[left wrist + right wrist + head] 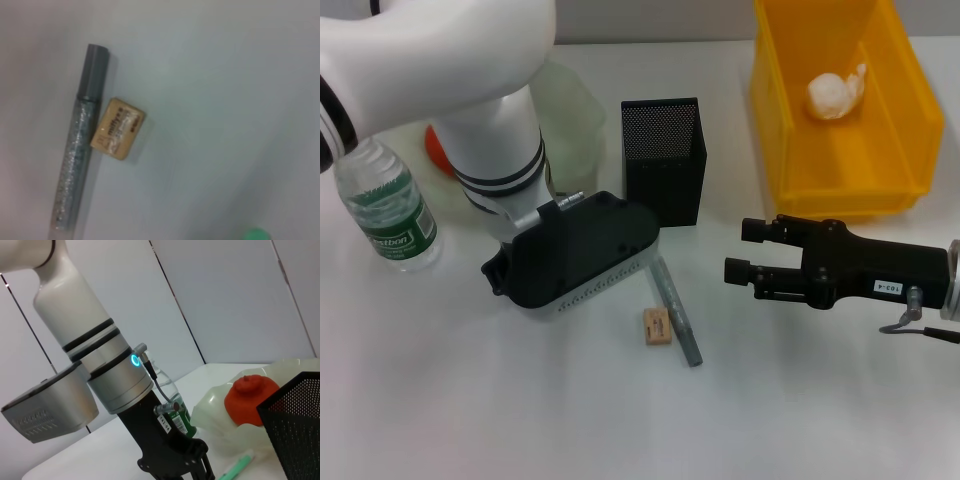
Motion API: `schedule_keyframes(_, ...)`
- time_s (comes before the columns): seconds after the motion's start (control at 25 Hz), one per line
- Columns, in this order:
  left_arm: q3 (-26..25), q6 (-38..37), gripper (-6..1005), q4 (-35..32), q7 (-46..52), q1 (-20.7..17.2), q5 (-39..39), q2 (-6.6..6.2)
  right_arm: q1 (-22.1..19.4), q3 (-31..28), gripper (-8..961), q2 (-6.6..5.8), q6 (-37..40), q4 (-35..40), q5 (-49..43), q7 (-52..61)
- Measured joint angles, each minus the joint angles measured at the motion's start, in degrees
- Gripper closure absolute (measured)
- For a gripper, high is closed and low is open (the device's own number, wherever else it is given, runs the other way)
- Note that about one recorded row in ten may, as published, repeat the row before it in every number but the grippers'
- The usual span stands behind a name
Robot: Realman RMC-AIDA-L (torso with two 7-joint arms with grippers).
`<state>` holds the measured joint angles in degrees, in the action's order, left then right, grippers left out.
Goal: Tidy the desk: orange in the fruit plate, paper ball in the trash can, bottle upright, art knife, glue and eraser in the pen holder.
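One white desk surface (520, 420) is recorded; its near half is largely open, and free room lies between the two grippers.

One square black metal-mesh pen holder (663, 160) stands upright at centre, far of the loose items. One bright-yellow rectangular plastic trash can (790, 150) is placed at far right, its near wall just beyond the right gripper. One crumpled white paper ball (835, 93) is seen inside it.

One translucent pale-green glass fruit plate (570, 115) is set at far left of the pen holder, partly hidden by the left arm. One red-orange lumpy orange (250, 397) rests in it. One clear plastic bottle with green label (388, 215) stands upright near the left edge.

One small tan rectangular eraser (657, 327) lies near centre, just beside one grey glittered stick-shaped glue tube (677, 312); whether they touch cannot be told.

One green object (237, 467) is seen by the plate; its identity cannot be told.

Left gripper (575, 255): held low over the desk just left of the eraser; its jaw state cannot be told. Right gripper (748, 252): held right of the tube, fingers spread, holding nothing.
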<state>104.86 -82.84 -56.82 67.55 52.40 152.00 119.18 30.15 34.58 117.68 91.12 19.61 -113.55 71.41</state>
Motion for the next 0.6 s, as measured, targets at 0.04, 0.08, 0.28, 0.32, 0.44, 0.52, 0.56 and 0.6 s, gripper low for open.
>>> schedule_keyframes(0.04, 0.4, 0.0, 684, -0.5, 0.4, -0.1, 0.1, 0.00, 0.0, 0.0, 166, 0.00, 0.0, 0.0, 0.0, 0.0)
schedule_keyframes(0.08, 0.4, 0.0, 684, -0.5, 0.4, -0.1, 0.1, 0.00, -0.1, 0.0, 166, 0.00, 0.0, 0.1, 0.0, 0.0)
schedule_keyframes(0.28, 1.0, 0.2, 684, -2.0, 2.1, -0.4, 1.1, 0.00, -0.4, 0.0, 166, 0.00, 0.0, 0.1, 0.0, -0.1)
schedule_keyframes(0.32, 1.0, 0.4, 684, -1.8, 2.2, -0.4, 1.2, 0.00, -0.4, 0.0, 166, 0.00, 0.0, 0.1, 0.0, -0.1)
schedule_keyframes(0.44, 0.9, 0.9, 684, -1.4, 2.3, -0.3, 1.2, 0.00, -0.4, -0.1, 166, 0.00, 0.2, 0.1, 0.0, -0.1)
schedule_keyframes(0.52, 0.8, 1.0, 684, -1.4, 2.3, -0.3, 1.2, 0.00, -0.4, -0.1, 166, 0.00, 0.2, 0.2, 0.0, -0.1)
schedule_keyframes(0.56, 0.7, 1.1, 684, -1.3, 2.3, -0.2, 1.3, 0.00, -0.4, -0.1, 166, 0.00, 0.2, 0.2, 0.0, -0.1)
schedule_keyframes(0.6, 0.6, 1.0, 684, -1.1, 2.4, -0.2, 1.5, 0.00, -0.4, -0.1, 166, 0.00, 0.2, 0.2, 0.0, -0.1)
